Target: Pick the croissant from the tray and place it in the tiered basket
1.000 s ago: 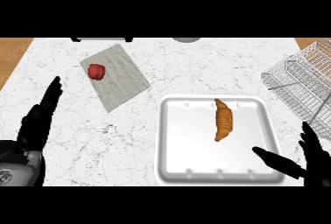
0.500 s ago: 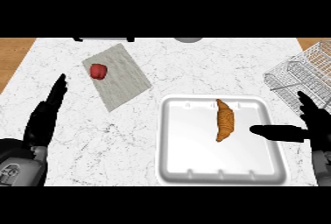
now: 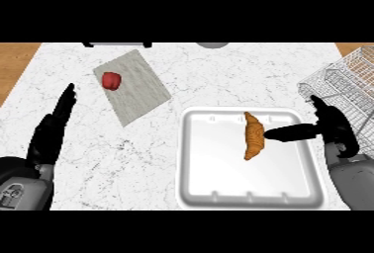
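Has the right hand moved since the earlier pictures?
Yes. The right hand has moved up and left across the tray, and its thumb now points at the croissant.

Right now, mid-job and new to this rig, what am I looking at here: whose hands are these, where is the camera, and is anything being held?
The view comes from the robot's own head, looking steeply down at a marble counter. The two black shapes are its hands on grey forearms. The left hand rests open near the left edge, fingers straight. The right hand reaches over the white tray, its thumb pointing at the croissant and close to it. Its fingers are not curled round anything, so nothing is held. The croissant lies lengthwise in the tray. The wire tiered basket, where it should go, stands at the right edge. At the upper left a grey cloth carries a small red object.
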Action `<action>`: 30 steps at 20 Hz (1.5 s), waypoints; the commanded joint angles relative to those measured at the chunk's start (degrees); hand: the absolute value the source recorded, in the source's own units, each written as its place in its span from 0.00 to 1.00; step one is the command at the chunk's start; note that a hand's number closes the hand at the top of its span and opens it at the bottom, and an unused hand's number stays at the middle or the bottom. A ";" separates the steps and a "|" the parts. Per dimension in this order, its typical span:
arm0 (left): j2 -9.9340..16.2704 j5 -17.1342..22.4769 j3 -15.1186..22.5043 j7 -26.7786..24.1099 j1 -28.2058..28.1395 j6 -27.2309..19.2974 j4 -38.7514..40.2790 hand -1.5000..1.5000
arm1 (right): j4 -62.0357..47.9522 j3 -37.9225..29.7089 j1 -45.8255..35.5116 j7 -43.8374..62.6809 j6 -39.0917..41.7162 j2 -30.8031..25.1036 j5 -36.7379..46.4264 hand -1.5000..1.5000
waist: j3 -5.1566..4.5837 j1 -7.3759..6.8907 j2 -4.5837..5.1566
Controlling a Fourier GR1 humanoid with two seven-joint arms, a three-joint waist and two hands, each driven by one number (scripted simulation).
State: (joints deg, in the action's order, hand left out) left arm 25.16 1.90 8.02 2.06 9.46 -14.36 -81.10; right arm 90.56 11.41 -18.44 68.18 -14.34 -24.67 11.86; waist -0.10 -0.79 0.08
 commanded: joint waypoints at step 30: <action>-2.70 -2.51 -4.48 1.24 2.51 3.40 1.93 0.50 | -11.80 4.13 -2.61 11.00 5.42 12.90 14.44 0.00 | 0.05 1.04 -0.04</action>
State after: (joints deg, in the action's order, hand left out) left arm 22.95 -0.83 4.47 3.30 9.82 -11.51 -81.29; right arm 80.31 15.52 -20.64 68.77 -9.49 -13.79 24.86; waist -0.05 0.01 -0.02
